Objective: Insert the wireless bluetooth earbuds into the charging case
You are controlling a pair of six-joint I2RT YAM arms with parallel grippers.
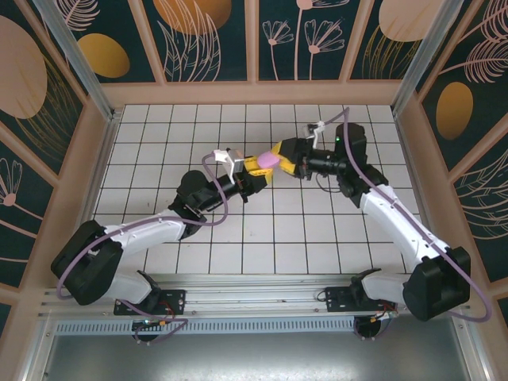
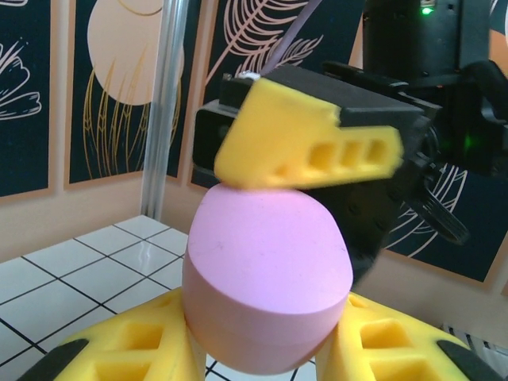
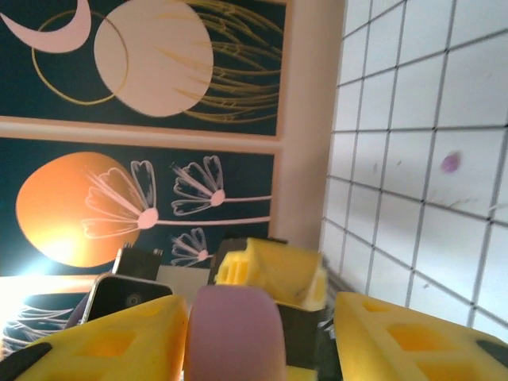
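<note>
Two left fingers (image 2: 127,353) clamp the pink charging case (image 2: 266,278) low in frame. The right fingers (image 3: 413,337) stand parted around it, one touching its top. One tiny, blurred lavender spot (image 3: 451,163) lies upper right on the tiled surface (image 3: 397,238), well apart from them.

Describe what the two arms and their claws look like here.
The left arm and right arm match: white links, black joints, a lavender cable looping along each. The left claw and right claw have yellow slotted fingers on black bodies. A green light glows on the right wrist.
</note>
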